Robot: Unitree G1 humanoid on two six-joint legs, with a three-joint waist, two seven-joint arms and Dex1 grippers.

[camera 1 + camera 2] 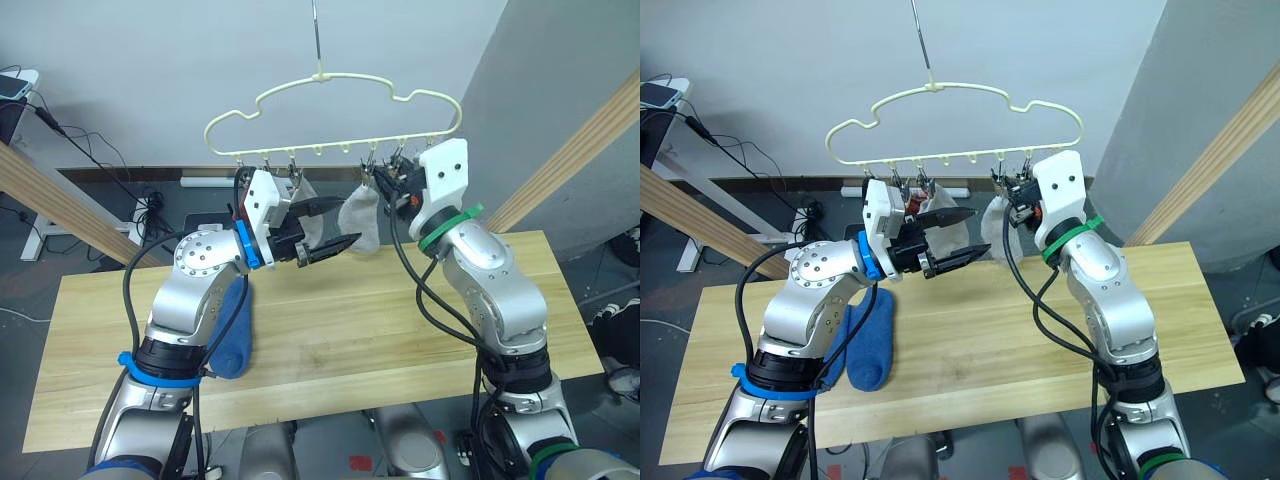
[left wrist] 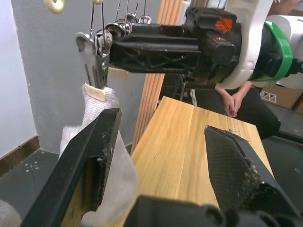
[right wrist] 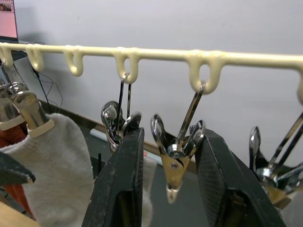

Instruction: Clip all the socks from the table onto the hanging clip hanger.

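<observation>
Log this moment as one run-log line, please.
left gripper: open, empty, beside hung grey sock | right gripper: open around a clip | blue sock: still on table

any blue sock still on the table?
Yes, a blue sock lies on the table under the left arm, not yet on the clip hanger.

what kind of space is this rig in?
Probably a lab or workshop test setup, not a home: a plank table inside a timber beam frame, loose cables on the floor, clip hanger hung overhead.
</observation>
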